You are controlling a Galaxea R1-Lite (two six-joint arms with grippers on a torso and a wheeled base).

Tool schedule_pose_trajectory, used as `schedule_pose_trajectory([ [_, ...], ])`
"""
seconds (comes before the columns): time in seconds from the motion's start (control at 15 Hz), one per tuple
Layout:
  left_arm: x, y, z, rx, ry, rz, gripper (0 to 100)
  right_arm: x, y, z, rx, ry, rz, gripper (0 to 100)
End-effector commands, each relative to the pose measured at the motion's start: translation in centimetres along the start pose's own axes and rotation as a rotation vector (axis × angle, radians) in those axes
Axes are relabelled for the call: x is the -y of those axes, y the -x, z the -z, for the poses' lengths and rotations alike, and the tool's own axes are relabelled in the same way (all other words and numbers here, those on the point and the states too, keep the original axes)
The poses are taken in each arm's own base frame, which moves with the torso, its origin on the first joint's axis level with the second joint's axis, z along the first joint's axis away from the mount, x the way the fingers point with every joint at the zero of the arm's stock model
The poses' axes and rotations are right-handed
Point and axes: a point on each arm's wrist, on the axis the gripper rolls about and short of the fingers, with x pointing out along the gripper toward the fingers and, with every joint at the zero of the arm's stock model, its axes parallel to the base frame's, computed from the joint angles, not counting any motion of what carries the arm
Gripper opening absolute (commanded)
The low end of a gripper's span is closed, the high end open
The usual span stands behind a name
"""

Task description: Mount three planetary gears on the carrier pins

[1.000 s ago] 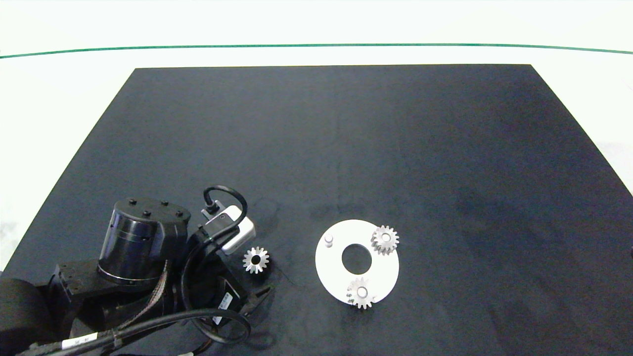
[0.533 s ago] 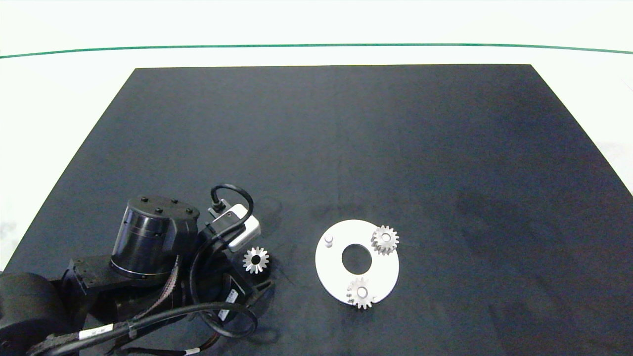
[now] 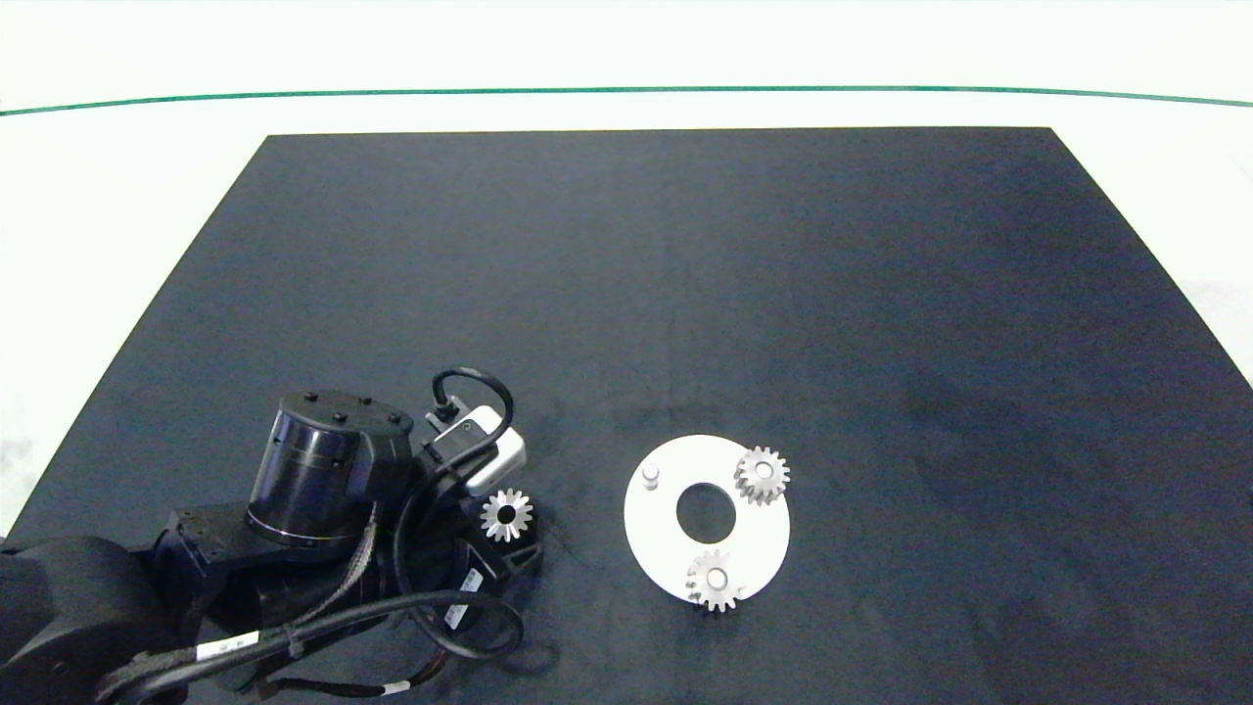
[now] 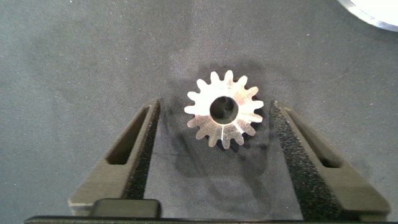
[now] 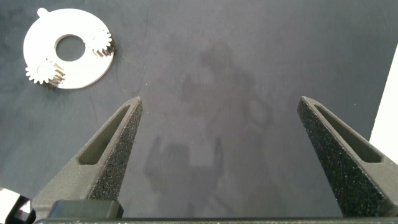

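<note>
**Left gripper straddling the last loose gear**

Left gripper (image 4: 214, 155): about two-thirds open, holding nothing, low over the black mat (image 3: 685, 294), one finger on each side of the loose gear (image 4: 224, 109). Gear flat on the mat, bore axis pointing straight up, centred between the pads with a clear gap on both sides, slightly nearer one finger (image 4: 298, 149) than the other (image 4: 134, 155). No contact visible. In the head view, gear (image 3: 506, 515) just beyond the wrist's front end, at the near left of the mat.

Closing line across the gear's teeth, so probably a pinch on the tooth tips rather than on a smooth rim; some risk of the gear turning or skating as the pads meet.

Further out, to the right of the gear: white disc (image 3: 707, 516), well apart from the gripper. Two gears already seated, one on the far right pin (image 3: 762, 475), one on the near pin (image 3: 716, 580). Third pin (image 3: 649, 477) bare, on the disc's side facing the loose gear: judged the target.

Right gripper (image 5: 221, 162): wide open, empty, out of the head view, hanging over bare mat with the disc (image 5: 68, 53) far off. Left arm plainly the nearer.

Against a second ago: left arm further in toward the gear, wrist now close beside it; gear, disc and seated gears unmoved.
</note>
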Motion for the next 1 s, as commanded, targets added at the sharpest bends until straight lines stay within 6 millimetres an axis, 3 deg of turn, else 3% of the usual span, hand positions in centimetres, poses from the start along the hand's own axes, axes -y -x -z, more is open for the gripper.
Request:
schedule_pose_trajectory([
  [0.07, 0.0, -0.1, -0.1, 0.001, -0.003, -0.002, 64, -0.4, -0.7, 0.2, -0.039, 0.019, -0.009, 100],
  [0.33, 0.0, -0.1, -0.1, 0.003, -0.003, -0.001, 55, -1.2, -1.9, 1.4, -0.186, 0.077, -0.042, 100],
  [1.0, -0.1, 0.0, -0.1, 0.005, -0.001, -0.003, 36, -1.6, -2.5, 2.1, -0.229, 0.095, -0.052, 100],
])
